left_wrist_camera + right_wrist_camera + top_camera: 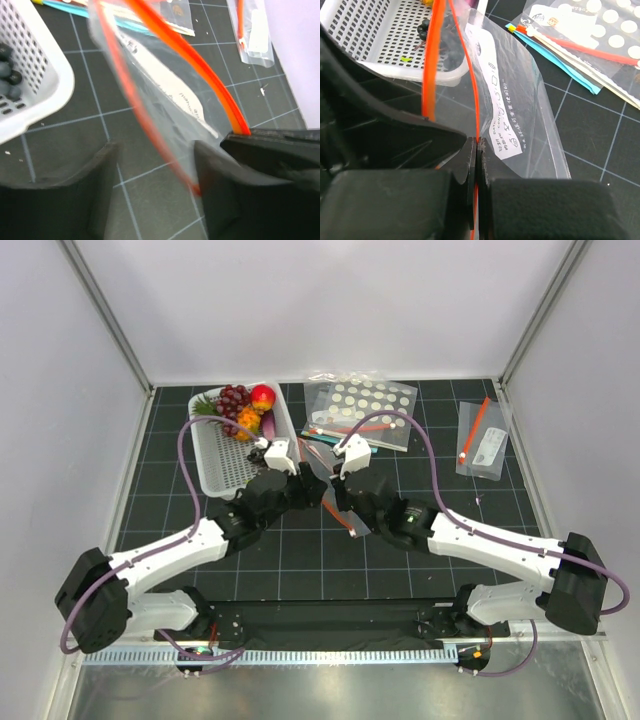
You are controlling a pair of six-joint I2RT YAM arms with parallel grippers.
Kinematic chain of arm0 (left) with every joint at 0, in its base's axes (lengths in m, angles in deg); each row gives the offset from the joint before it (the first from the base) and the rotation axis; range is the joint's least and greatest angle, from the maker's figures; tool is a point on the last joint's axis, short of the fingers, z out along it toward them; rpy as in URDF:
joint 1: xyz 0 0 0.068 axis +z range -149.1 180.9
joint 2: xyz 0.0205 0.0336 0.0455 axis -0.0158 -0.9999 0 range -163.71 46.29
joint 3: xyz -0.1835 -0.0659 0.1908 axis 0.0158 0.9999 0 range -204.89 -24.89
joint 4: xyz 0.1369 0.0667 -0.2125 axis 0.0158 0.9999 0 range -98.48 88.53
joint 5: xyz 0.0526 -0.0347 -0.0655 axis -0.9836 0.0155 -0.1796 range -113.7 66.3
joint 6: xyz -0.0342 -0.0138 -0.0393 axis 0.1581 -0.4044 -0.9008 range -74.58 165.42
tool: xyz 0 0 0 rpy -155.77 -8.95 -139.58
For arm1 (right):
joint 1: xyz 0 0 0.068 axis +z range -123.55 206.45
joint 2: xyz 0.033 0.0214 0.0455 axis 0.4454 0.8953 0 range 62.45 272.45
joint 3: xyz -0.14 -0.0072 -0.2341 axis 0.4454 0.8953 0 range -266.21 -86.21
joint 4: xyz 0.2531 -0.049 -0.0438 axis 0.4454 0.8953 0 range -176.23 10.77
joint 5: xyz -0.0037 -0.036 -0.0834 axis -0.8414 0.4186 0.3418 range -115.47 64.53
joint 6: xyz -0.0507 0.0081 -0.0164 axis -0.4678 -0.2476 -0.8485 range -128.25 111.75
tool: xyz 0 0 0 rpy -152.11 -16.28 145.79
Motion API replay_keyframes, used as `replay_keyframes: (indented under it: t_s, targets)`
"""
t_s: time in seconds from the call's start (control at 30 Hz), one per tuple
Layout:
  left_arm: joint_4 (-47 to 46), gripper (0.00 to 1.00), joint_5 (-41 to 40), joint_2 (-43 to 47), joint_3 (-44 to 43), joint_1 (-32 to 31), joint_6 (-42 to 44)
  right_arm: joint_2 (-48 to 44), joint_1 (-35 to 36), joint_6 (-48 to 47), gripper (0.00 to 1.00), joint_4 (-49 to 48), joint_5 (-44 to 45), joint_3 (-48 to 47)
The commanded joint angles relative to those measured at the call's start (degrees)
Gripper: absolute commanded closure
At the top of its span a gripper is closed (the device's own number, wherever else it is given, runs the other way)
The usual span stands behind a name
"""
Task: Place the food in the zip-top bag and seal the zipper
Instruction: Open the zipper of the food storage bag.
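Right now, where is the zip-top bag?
In the top view the zip-top bag hangs mid-table, right of the white basket, between the left claw and the right claw, which pinches its zipper.

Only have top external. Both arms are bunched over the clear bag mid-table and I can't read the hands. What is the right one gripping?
Observer: In the right wrist view, the right hand is shut on the red-orange zip strip of the clear crinkly plastic zip-top bag.
Operator: Left hand?
Observer: The left hand is open. One lip of the bag runs down to the inner face of one finger, with nothing pinched.
Operator: Mouth sealed or open?
Observer: Open. The two halves of the strip spread apart above the right hand's pinch.
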Motion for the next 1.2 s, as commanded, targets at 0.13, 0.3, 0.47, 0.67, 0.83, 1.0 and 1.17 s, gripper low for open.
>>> replay_keyframes:
  t_s: [0.13,0.3,0.47,0.67,0.83,1.0,1.17]
  targets:
    - [1.04,0.88,1.16,-3.38,-5.03,0.0,1.09,0.98,-0.01,-0.18,0.97,2.29,9.32,-2.81]
    - [2.28,1.0,1.07,-5.4,-6.44,0.0,1.35,4.67,-0.01,-0.18,0.93,5.64,10.24,-5.37]
    - [2.63,1.0,1.25,-5.49,-6.71,-0.09,1.88,8.01,0.08,0.0,0.79,7.75,10.93,-7.48]
    - [2.98,1.0,0.9,-4.96,-6.71,0.0,2.23,9.16,0.08,0.26,0.75,8.98,11.29,-8.53]
    - [3.42,1.0,0.63,-5.4,-7.06,0.0,2.41,9.07,0.08,0.52,0.76,8.02,7.79,-8.01]
    - [3.77,1.0,-0.07,-5.31,-7.15,0.0,2.41,9.51,-0.01,1.93,0.61,7.49,2.85,-7.92]
    - [3.77,1.0,-0.86,-4.26,-6.8,0.09,2.32,12.05,0.08,2.72,0.61,8.36,3.64,-8.88]
